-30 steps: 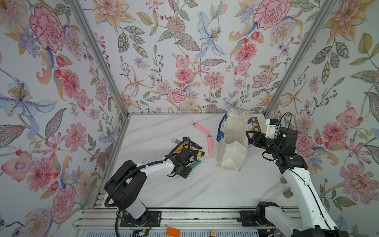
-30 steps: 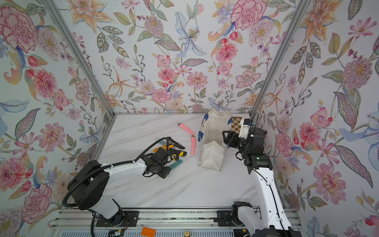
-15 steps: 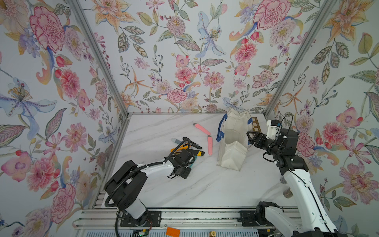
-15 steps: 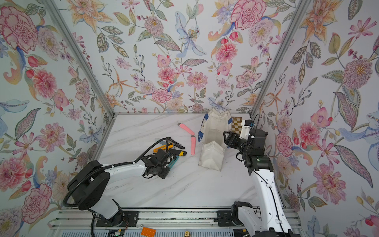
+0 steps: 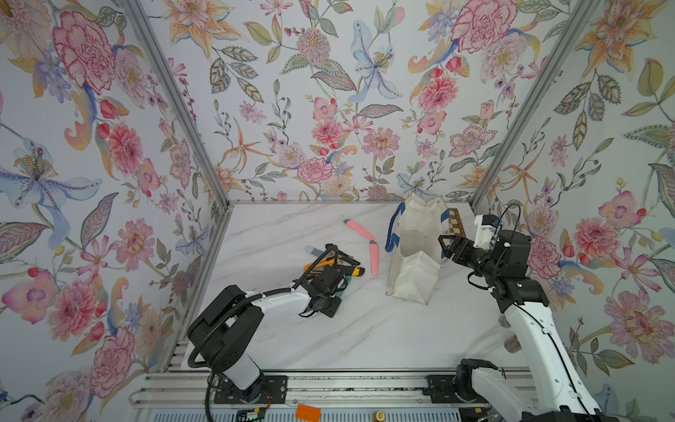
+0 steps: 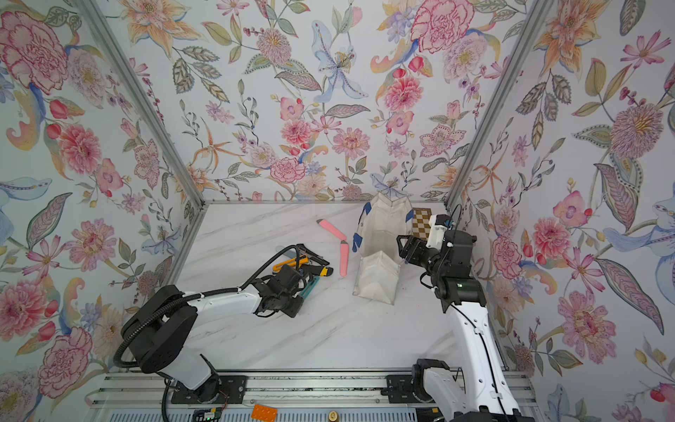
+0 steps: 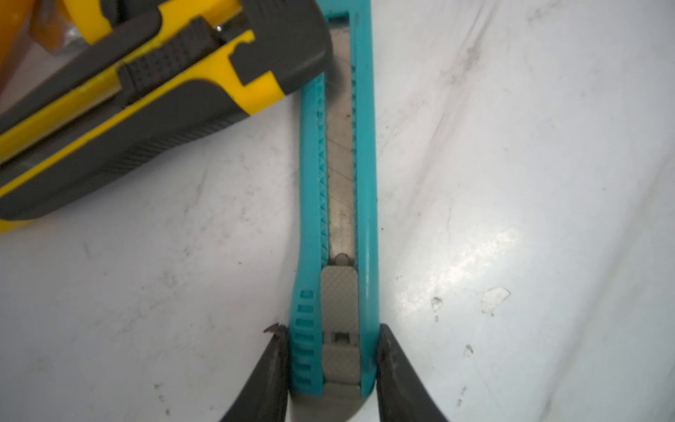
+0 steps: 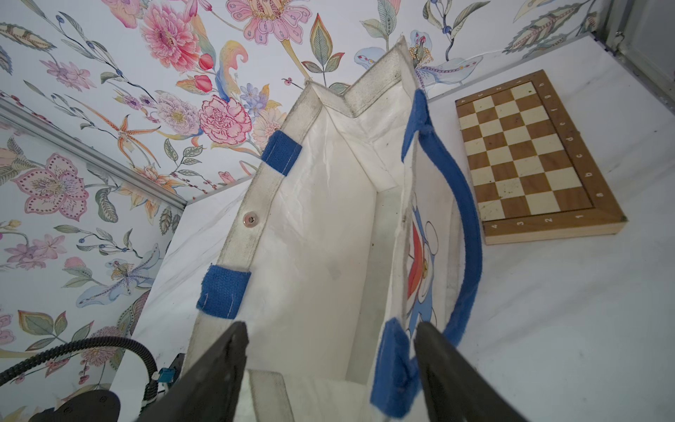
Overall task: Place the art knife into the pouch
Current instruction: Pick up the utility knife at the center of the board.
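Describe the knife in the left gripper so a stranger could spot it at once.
On the marble table, left of the white pouch, lies a cluster of knives. At its near edge the left gripper pinches one. It is the only teal knife, with a grey slider, beside a yellow-and-black knife and two pink knives.

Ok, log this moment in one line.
left gripper: shut on teal knife | right gripper: open at pouch rim | teal knife: on table

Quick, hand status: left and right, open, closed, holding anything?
Left hand: closed on the teal art knife.
Right hand: open at the mouth of the pouch, holding nothing.
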